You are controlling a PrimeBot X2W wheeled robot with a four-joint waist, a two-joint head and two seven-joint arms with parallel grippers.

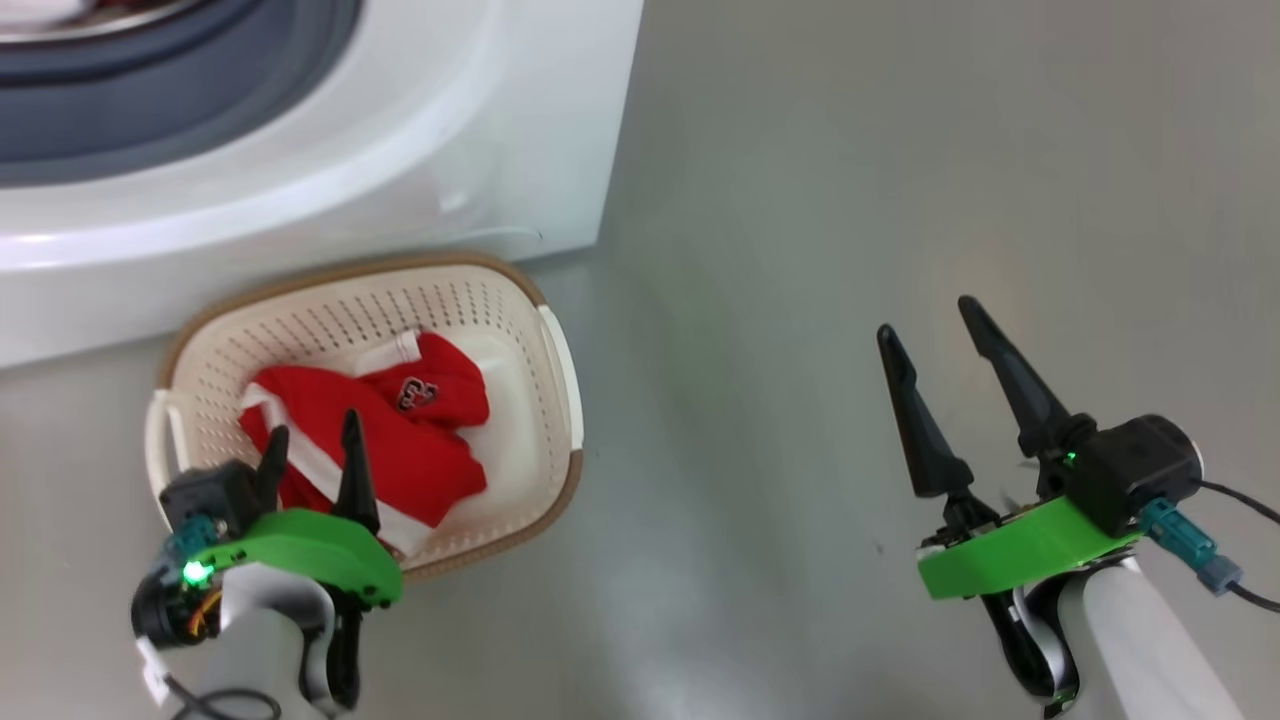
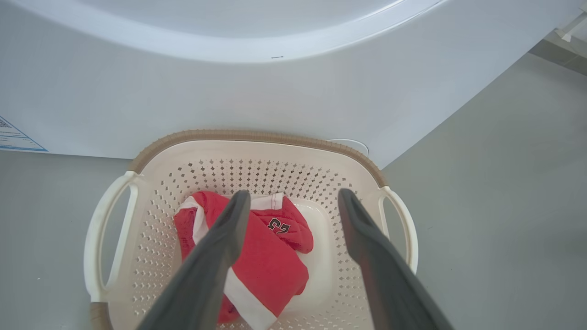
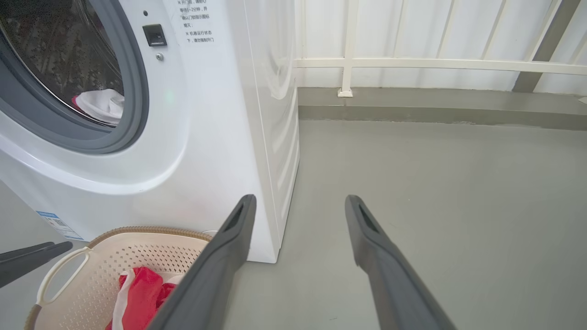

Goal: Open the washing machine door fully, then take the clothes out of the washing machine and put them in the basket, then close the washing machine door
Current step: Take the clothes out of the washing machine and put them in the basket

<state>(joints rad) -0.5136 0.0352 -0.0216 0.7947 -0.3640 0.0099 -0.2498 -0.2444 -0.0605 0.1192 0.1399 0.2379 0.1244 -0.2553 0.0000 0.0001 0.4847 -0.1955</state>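
Observation:
The cream basket [image 1: 560, 360] stands on the floor against the white washing machine [image 1: 300, 200]. Red clothes with white stripes [image 1: 420, 450] lie in it. My left gripper [image 1: 314, 424] hangs just above that garment, open, with nothing between its fingers. From the left wrist, the left gripper [image 2: 293, 196] looks down on the red garment [image 2: 270, 261] in the basket [image 2: 257, 136]. My right gripper [image 1: 926, 320] is open over bare floor to the right. A white piece [image 3: 103, 105] lies in the drum behind the grey ring [image 3: 133, 114]. The washing machine door is out of view.
Grey floor [image 1: 900, 150] stretches right of the machine. A low kerb and a white railing [image 3: 435, 64] close off the far side. A blue label [image 2: 13, 137] sits low on the machine's front. The left arm's dark fingers [image 3: 27, 261] show beside the basket [image 3: 137, 231].

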